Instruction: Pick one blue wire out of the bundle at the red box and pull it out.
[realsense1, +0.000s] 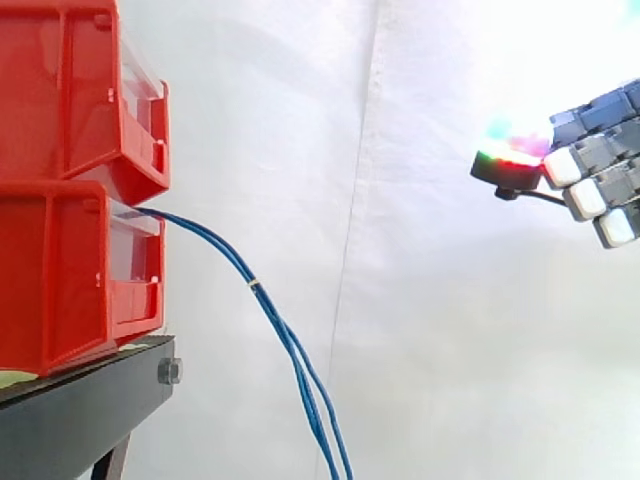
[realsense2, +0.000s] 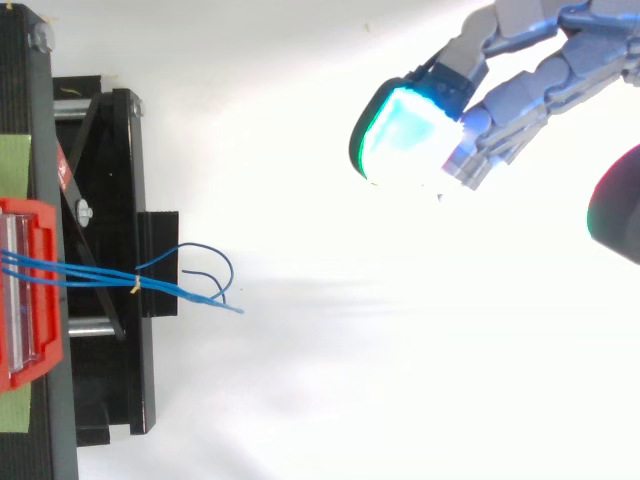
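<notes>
I see the hand (realsense1: 592, 152) out at the right, fingers loosely extended and holding nothing, well apart from the blue wires (realsense1: 271, 311). They leave the lower red bin (realsense1: 60, 275) bundled and droop past the black stand (realsense1: 85, 410).

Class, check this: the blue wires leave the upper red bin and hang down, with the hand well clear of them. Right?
No. The side view shows the blue wires leaving the lower red bin, not the upper red bin. They do hang down, and the hand is clear of them.
</notes>
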